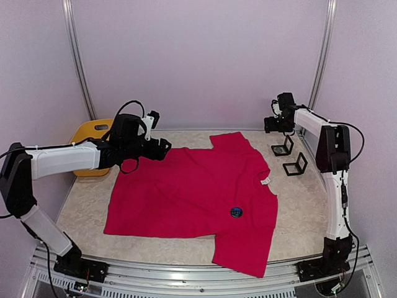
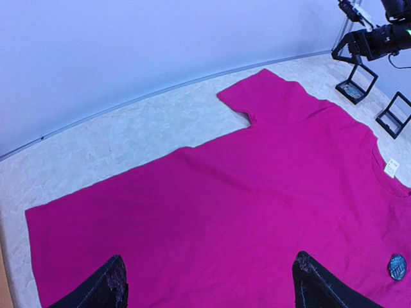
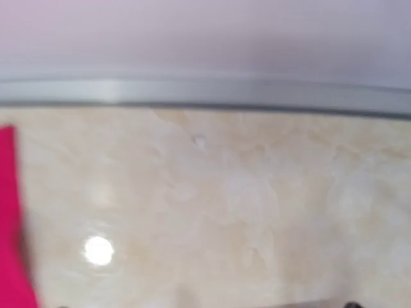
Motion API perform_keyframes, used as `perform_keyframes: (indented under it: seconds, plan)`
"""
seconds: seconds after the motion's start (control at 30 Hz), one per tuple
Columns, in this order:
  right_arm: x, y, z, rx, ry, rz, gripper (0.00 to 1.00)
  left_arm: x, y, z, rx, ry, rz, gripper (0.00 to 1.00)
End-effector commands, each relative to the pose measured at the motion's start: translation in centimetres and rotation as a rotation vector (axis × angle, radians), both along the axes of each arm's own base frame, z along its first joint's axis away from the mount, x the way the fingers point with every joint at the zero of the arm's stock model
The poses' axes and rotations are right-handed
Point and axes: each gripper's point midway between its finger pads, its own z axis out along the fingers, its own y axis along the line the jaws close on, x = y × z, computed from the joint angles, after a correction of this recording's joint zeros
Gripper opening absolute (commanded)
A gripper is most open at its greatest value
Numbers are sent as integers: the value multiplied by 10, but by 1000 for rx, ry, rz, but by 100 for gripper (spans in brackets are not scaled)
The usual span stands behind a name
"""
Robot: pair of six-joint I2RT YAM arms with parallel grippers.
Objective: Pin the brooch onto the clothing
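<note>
**Top view:** A large crimson-pink short-sleeved T-shirt (image 1: pixel 186 192) lies flat on the beige marbled desk (image 1: pixel 304 211), with its collar to the right. A small round dark-blue brooch (image 1: pixel 236 212) rests on the chest. My left tool (image 1: pixel 161 148) hovers at the shirt's far left edge. A yellow plastic tub (image 1: pixel 87 133) stands behind that arm. My right tool (image 1: pixel 273 124) is raised at the far right corner, near two small black frame stands (image 1: pixel 283 148). Its jaws stand wide open.

**Left wrist view:** My left tool (image 2: pixel 209 260) is spread wide over the shirt and is pinching nothing. The brooch (image 2: pixel 397 266) is at lower right, near a white collar label (image 2: pixel 390 167).

**Right wrist view:** This view is blurred. It shows bare desk (image 3: pixel 225 192) and a sliver of the shirt (image 3: pixel 9 224) at the left edge.
</note>
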Motion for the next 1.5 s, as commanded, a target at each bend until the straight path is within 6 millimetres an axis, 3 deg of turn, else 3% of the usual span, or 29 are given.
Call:
perform_keyframes:
  seconds: [0.0, 0.2, 0.37, 0.43, 0.77, 1.07, 1.47]
  plan:
    - [-1, 2, -33, -70, 93, 67, 85, 6, -23, 5, 28, -23, -92, 84]
    - [-14, -13, -79, -168, 183, 58, 80, 21, -31, -15, 79, 26, -93, 83]
    - [-26, -23, -101, -207, 233, 46, 79, 28, -39, -25, 82, 46, -108, 83]
    - [-31, -22, -105, -191, 247, 57, 70, 29, -41, -29, 86, 59, -113, 83]
    - [-51, -23, -116, -183, 293, 54, 62, 28, -40, -35, 97, 78, -115, 83]
    - [-57, -26, -96, -204, 267, 69, 65, 25, -40, -38, 120, 77, -132, 83]
    - [-61, -25, -111, -173, 306, 105, 44, 22, -36, -41, 141, 82, -139, 83]
